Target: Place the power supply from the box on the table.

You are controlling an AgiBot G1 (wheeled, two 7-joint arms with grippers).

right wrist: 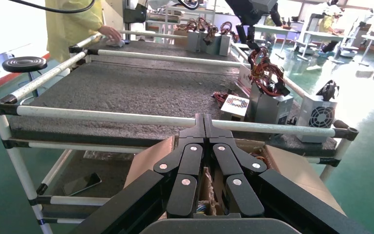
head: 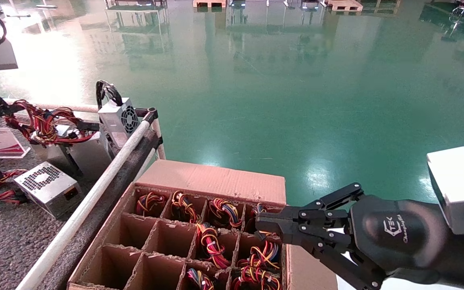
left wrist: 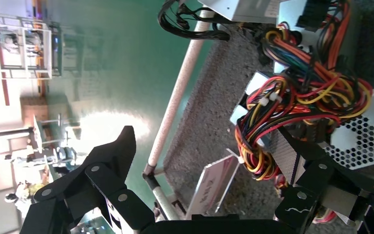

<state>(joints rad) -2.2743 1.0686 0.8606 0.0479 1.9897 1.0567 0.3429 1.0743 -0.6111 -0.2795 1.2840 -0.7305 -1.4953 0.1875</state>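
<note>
A: The right tool (head: 262, 227) hangs over the far right cells of the box (head: 216, 179), its two tips pressed together with nothing between them, as the right wrist view shows.

B: And the left tool (left wrist: 202, 151)?

A: It is over the surface (head: 2, 241), well apart from the box, spread wide. One of its fingers (left wrist: 289, 153) touches the wire bundle (head: 44, 123) of the power supply (head: 81, 155); the other (left wrist: 117, 151) stands clear on the rail side. It does not grip the wires.

B: So where is the unit itself?

A: Standing on the surface near the white rail (head: 107, 175), just beside a fan-grilled unit (head: 119, 119), with a perforated unit (head: 48, 187) lying nearer the robot.

B: How far along does that put the task?

A: Nearly done, by the look of it: the unit is out of the box and resting on the mat. What seems left is for the left tool to draw clear of the wires. Several cells remain filled with wire bundles, others are empty.
</note>
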